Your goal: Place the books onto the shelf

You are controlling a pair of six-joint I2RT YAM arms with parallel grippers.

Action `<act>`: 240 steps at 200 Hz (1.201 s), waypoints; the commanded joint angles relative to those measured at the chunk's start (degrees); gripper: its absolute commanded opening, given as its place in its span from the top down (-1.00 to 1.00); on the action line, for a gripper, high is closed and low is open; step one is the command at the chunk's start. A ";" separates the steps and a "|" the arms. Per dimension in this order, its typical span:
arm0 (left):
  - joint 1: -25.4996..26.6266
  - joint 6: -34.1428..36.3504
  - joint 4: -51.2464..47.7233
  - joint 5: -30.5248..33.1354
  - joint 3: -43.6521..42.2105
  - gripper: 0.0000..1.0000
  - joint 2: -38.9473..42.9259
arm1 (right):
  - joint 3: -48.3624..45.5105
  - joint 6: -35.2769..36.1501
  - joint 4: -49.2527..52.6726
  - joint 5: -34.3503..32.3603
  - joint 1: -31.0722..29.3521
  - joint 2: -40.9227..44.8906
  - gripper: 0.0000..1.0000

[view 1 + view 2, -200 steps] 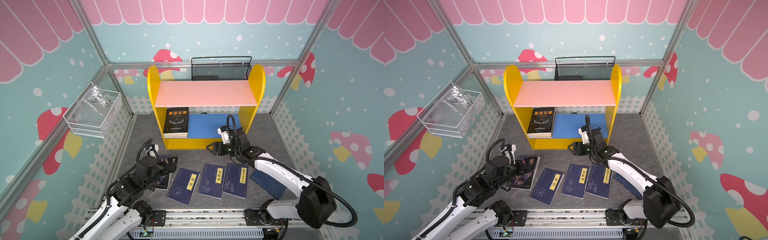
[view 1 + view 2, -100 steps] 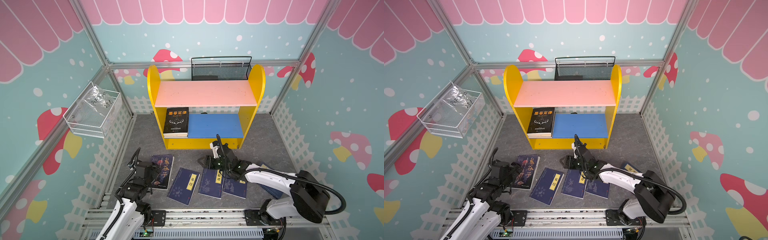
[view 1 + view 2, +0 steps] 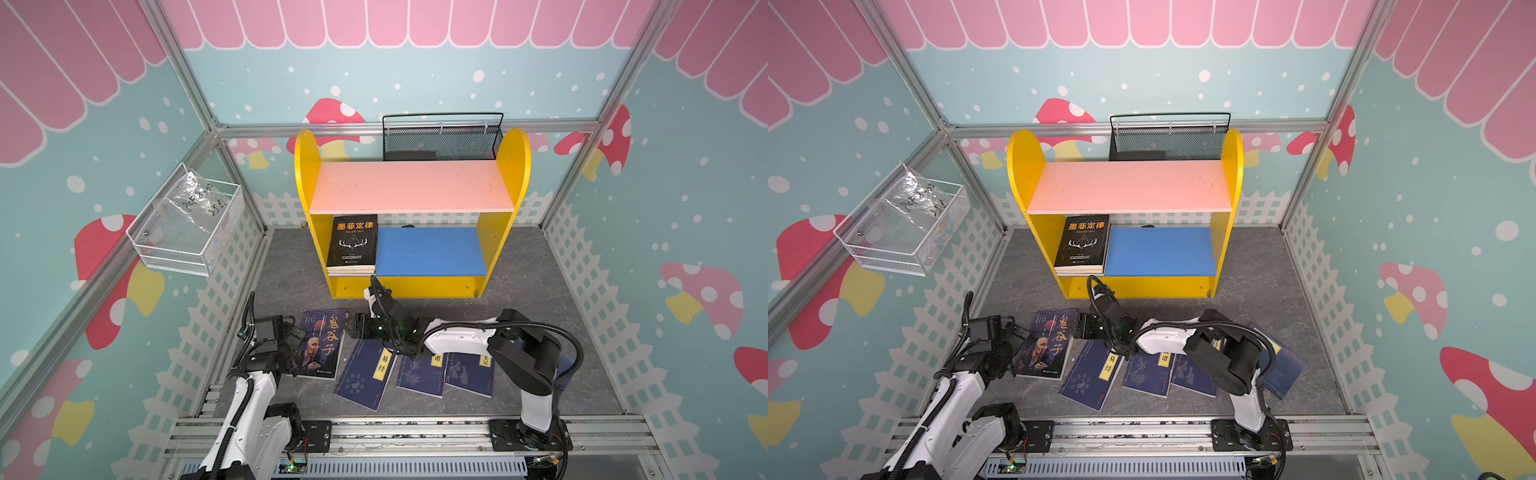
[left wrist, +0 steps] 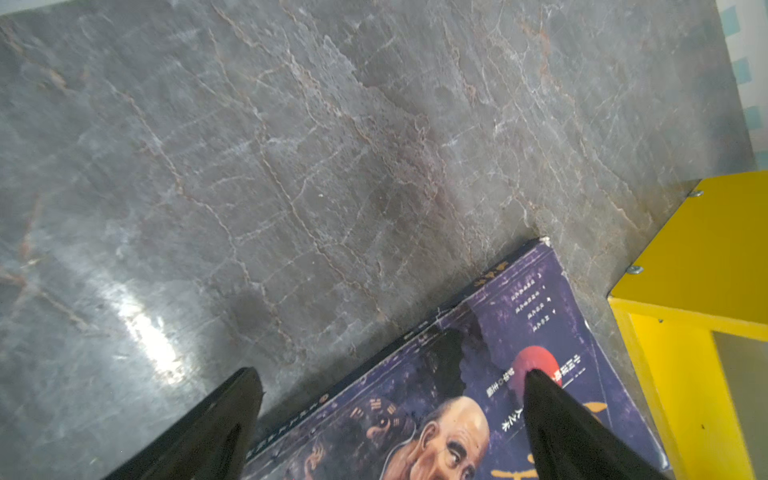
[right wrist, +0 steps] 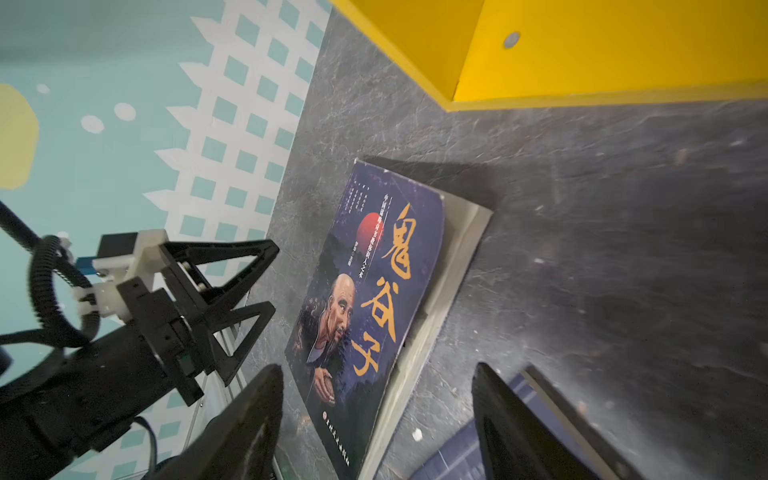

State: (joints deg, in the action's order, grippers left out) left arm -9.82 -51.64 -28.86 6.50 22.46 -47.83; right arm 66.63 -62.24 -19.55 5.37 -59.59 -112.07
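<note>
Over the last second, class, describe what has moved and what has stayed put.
The right gripper drew back from the shelf towards the red-moon book. The left gripper pulled back off that book to its left edge. Both open, empty. The navy books and shelved black book stayed put.

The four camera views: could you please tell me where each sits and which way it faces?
Top views: high at the front, looking down and back at the shelf and floor; left arm and right arm show.
Left wrist: low, looking down past the open left pincer at a corner of the red-moon book.
Right wrist: low, facing the robot's left past the open right pincer at that book; the left pincer shows too.
Shared: every view shows that book and the shelf.
</note>
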 commanded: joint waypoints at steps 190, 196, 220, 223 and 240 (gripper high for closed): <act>-2.13 -12.19 26.65 -49.54 -11.42 -0.99 12.70 | 10.22 2.19 6.97 0.84 1.13 -15.88 -0.15; -2.13 -13.34 28.35 -50.16 -11.62 -0.99 13.14 | 10.20 2.19 6.68 1.42 1.21 -16.01 -0.15; -2.13 -15.26 30.27 -50.63 -12.16 -1.00 12.94 | 9.99 1.73 4.92 3.98 1.50 -16.35 -0.14; -2.15 -15.25 30.27 -50.62 -12.28 -0.99 12.74 | 9.94 1.69 4.64 4.36 1.59 -16.48 -0.14; -2.13 -15.25 30.58 -50.62 -13.25 -0.99 11.12 | 9.66 1.59 3.66 5.72 1.93 -16.51 -0.13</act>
State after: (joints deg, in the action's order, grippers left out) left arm -12.36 -63.31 -2.39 -38.74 10.81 -35.07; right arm 76.77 -59.61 -16.84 4.03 -56.53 -125.36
